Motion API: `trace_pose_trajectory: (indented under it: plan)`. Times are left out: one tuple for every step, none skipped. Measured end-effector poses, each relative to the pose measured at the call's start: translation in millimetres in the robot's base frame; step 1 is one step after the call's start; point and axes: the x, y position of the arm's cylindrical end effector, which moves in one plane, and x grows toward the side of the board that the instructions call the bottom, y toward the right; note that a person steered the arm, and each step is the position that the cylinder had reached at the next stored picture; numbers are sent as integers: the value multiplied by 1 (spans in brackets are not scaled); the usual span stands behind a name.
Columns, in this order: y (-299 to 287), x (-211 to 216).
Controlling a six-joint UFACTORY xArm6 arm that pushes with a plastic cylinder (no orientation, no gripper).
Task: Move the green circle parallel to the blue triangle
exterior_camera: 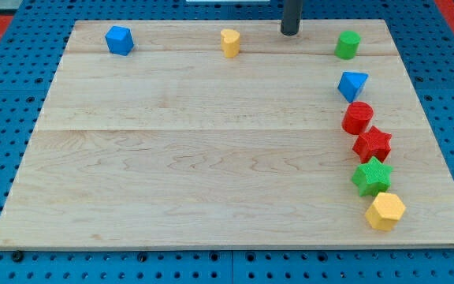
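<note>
The green circle (347, 44) stands near the view's top right of the wooden board (211, 158). The blue triangle (352, 84) lies just below it, a little to the right. My tip (290, 33) is at the board's top edge, to the left of the green circle and apart from it, touching no block.
A blue block (119, 40) sits at the top left and a yellow block (229, 42) left of my tip. Down the right side run a red circle (358, 117), a red star (372, 144), a green star (371, 177) and a yellow hexagon (385, 211).
</note>
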Motion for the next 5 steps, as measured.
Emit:
trace_pose_trajectory:
  plan:
    - [0,0]
    - [23,-5]
    - [53,0]
    - [123,-3]
    - [121,25]
